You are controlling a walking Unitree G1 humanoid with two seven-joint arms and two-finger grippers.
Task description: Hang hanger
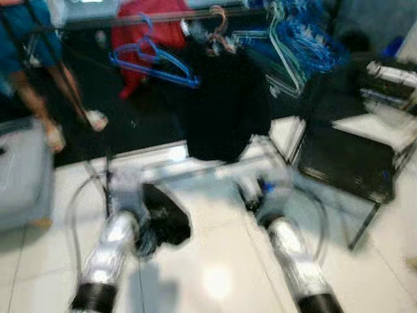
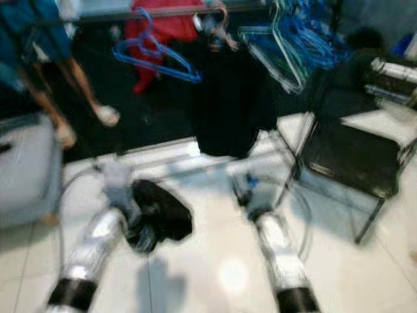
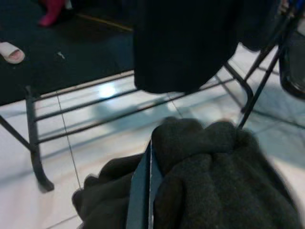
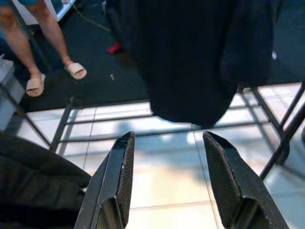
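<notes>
At the far left a person (image 1: 39,85) in blue shorts and pale sandals stands on the dark mat (image 1: 98,124) behind the clothes rack (image 1: 130,18), and a grey box (image 1: 23,176) sits on the white tiled floor (image 1: 215,261) just in front of them. The head views are blurred.

The left gripper (image 3: 143,191) is held low over the tiles, its jaws pressed on a bundle of black cloth (image 3: 214,176); in the left wrist view the dark fabric bulges around the thin edge of a finger, and in the head views the bundle (image 2: 163,215) hangs beside the silver left arm (image 1: 111,251).

Above it, a blue hanger (image 1: 153,62) hangs tilted from the rack's top rail, with a red garment (image 1: 146,32) behind it. To its right a large black garment (image 1: 225,104) hangs from the same rail on a brownish hanger (image 1: 218,29), its lower hem ending above the rack's low bars (image 4: 143,119).

The right gripper (image 4: 167,176) is raised toward that garment with its jaws spread wide apart and nothing between them; the tiles and the garment's hem show through the gap.

Further right, a cluster of blue and clear hangers (image 1: 293,45) crowds the rail. At the far right stands a black chair (image 1: 345,163) with metal legs.
</notes>
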